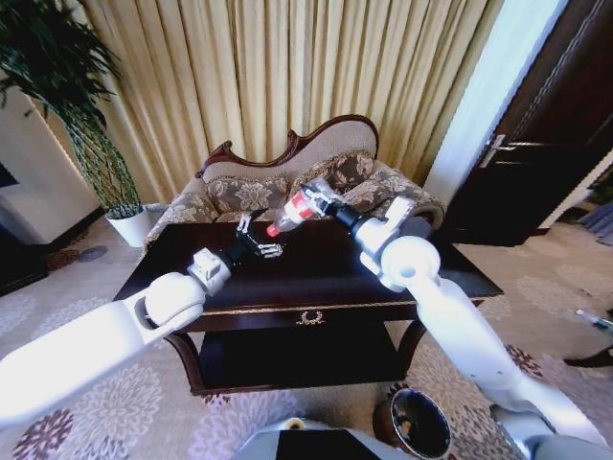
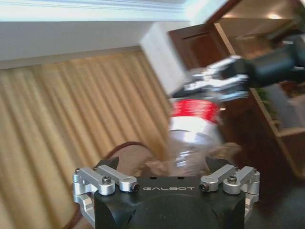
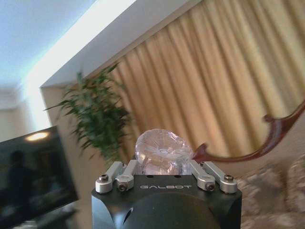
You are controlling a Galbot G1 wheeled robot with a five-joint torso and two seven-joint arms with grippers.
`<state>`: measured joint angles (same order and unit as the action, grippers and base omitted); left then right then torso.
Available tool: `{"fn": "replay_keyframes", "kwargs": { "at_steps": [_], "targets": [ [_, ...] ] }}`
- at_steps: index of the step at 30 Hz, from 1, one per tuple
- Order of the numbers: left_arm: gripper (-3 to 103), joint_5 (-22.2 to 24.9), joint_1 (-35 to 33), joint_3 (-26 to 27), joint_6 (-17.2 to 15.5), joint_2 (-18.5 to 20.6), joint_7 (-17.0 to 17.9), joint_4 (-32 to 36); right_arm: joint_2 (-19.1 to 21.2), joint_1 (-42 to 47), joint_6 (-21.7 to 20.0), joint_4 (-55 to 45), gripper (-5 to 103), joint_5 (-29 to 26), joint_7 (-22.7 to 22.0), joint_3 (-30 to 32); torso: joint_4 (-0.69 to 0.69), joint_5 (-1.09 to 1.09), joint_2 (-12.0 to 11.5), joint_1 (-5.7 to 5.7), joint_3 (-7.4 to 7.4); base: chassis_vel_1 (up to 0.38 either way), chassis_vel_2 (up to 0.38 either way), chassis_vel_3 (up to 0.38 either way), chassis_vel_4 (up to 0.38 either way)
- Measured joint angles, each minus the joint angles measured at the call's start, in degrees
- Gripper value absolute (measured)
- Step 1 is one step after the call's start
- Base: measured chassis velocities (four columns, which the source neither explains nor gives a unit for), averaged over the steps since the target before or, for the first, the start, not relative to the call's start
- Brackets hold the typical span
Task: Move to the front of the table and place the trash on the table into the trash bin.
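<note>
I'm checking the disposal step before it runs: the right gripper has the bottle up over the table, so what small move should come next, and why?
Probably swing the right gripper, shut on the bottle, back toward the trash bin. The bottle is held above the table, while the bin stands on the floor near the robot's base. The left gripper hangs over the tabletop.

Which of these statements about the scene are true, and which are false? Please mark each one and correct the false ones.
1. The right end effector holds the clear plastic bottle with red label. True.
2. The bottle lies flat on the dark glossy wooden table. False: it is lifted above the table.
3. The small round dark brown trash bin stands on the floor near the robot. True.
4. The left end effector grips the bottle. False: it hangs beside it, over the table.
</note>
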<state>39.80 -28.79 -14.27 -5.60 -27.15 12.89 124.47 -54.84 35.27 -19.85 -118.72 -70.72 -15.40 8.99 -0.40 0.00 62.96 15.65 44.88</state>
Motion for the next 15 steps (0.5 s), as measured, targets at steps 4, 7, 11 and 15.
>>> {"fn": "replay_keyframes", "kwargs": {
  "at_steps": [4, 7, 11, 15],
  "targets": [
    [100, 4.8, -1.8, 6.9, -3.1, 0.8, 1.5, -0.8, 0.8, 1.7, 2.2, 1.1, 32, 4.9, -1.1, 2.3, 0.01, -0.01, 0.0, 0.0, 0.0, 0.0, 0.0, 0.0, 0.0],
    [100, 11.4, -2.5, 11.1, -5.4, 1.0, 5.8, -2.2, 1.8, 3.5, 3.4, 1.9, 32, 11.8, -1.1, 3.8, 0.01, 0.0, 0.0, 0.0, 0.0, 0.0, 0.0, 0.0, 0.0],
    [100, 16.0, -3.9, 18.0, -7.8, 0.5, 8.5, -7.2, 3.4, 6.8, 3.4, 2.6, 32, 19.5, -1.1, 6.5, -0.02, 0.01, 0.0, 0.0, 0.0, 0.0, 0.0, 0.0, 0.0],
    [100, 14.6, -8.3, 28.1, -8.2, 0.6, 6.4, -14.1, 4.6, 11.9, 3.3, 3.3, 32, 26.3, -1.6, 10.7, -0.01, 0.01, 0.0, 0.0, 0.0, 0.0, 0.0, 0.0, 0.0]
  ]
}}
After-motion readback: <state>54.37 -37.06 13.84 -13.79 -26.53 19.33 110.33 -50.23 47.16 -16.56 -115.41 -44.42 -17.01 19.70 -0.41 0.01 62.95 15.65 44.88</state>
